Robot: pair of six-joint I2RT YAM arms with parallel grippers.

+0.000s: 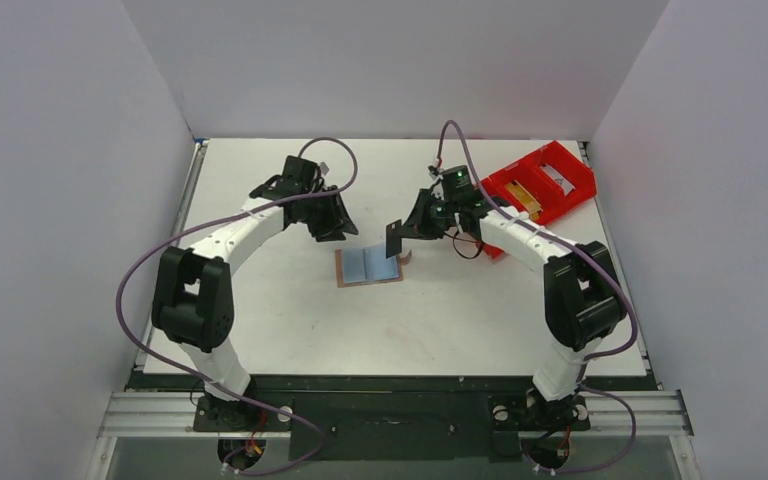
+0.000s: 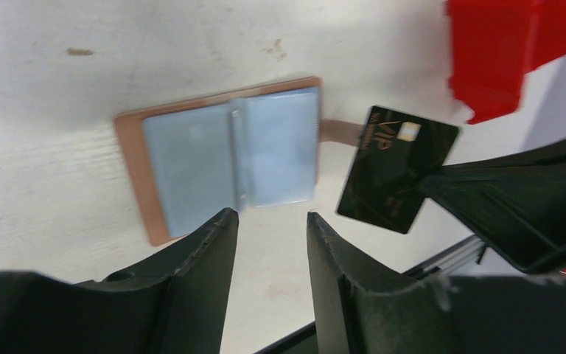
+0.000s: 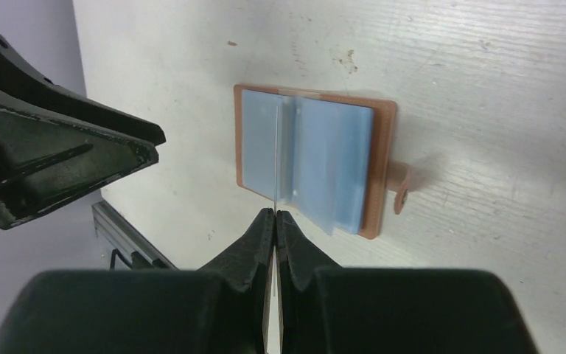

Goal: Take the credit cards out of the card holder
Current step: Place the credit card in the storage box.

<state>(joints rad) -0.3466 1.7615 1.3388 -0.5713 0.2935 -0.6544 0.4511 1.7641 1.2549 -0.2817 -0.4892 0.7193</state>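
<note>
The card holder (image 1: pixel 368 266) lies open and flat on the table, tan outside with pale blue-grey pockets (image 2: pixel 228 158), its small tab (image 3: pixel 400 190) pointing right. My right gripper (image 1: pixel 407 232) is shut on a black credit card (image 1: pixel 394 238) and holds it in the air just right of the holder. In the left wrist view the card (image 2: pixel 398 168) shows gold VIP lettering. In the right wrist view the card appears as a thin edge (image 3: pixel 275 158) rising from the right gripper (image 3: pixel 275 214). My left gripper (image 2: pixel 269 215) hovers open and empty at the holder's far-left side (image 1: pixel 332 225).
A red compartment tray (image 1: pixel 570 155) stands at the back right with cards lying in it; its corner (image 2: pixel 516 51) shows in the left wrist view. The left gripper's body (image 3: pixel 59 169) looms at the left of the right wrist view. Walls close in three sides.
</note>
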